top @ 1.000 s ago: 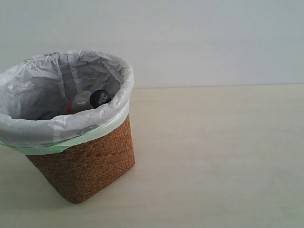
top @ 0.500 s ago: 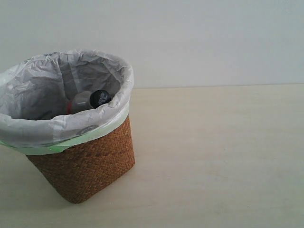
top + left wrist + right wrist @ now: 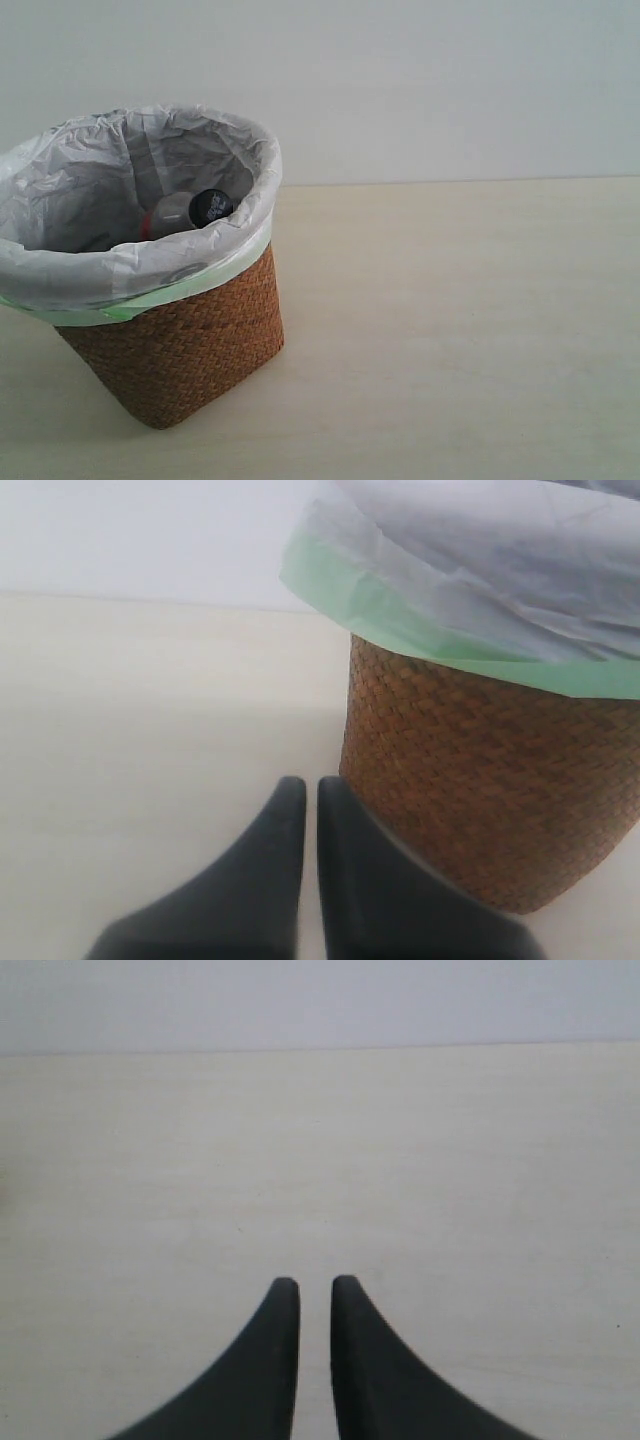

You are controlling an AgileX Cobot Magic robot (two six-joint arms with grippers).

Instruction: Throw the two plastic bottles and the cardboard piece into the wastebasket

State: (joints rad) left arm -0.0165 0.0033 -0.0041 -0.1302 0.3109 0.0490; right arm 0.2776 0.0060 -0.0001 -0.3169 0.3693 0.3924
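Wastebasket [image 3: 180, 350] stands at left of the exterior frame, black-capped bottle [image 3: 195, 210] inside; left gripper [image 3: 302, 790] and right gripper [image 3: 315, 1290] both have narrow, empty jaws.

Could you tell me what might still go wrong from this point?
The left gripper, jaws nearly shut and empty, is held above the table, back from the wastebasket; a sideways swing could knock the upright basket over. Only the black-capped bottle shows inside, so the other bottle and the cardboard cannot be confirmed.
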